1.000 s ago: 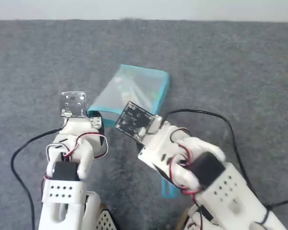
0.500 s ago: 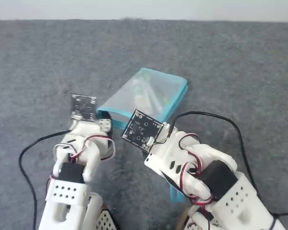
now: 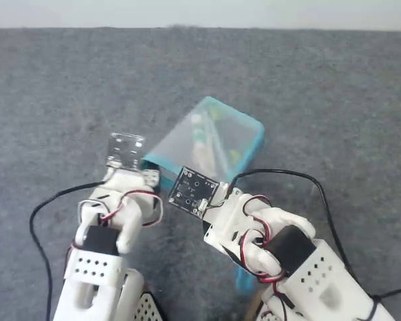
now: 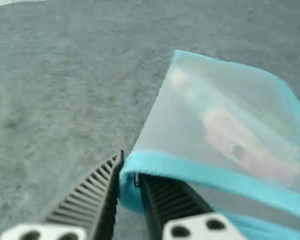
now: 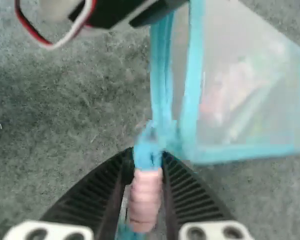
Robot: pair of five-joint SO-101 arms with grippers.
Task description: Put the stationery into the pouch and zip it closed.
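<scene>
- The left gripper (image 4: 129,167) has its ribbed jaws drawn almost together, pinching the teal-bound near corner of the pouch (image 4: 225,125).
- The right gripper (image 5: 146,155) is clamped down on a pink tab (image 5: 145,195) that hangs from the bunched teal end of the pouch's edge band. I cannot tell whether it is the zip pull.
- The right wrist view shows that tab and the doubled teal band running away from the jaws; from above, the arm's wrist board covers both.
- The pouch (image 3: 207,137) is held above the grey carpeted table (image 3: 321,80) just ahead of both arms, with its near edge at the two grippers and its far end angled away towards the right.
- The stationery (image 3: 204,137) is inside, seen through the clear panel as pale green, red and yellow shapes, too blurred to read any print.
- A teal strip (image 3: 244,277) shows on the table under the right arm; what it is I cannot tell.
- A black cable (image 3: 307,177) loops beside the right arm.
</scene>
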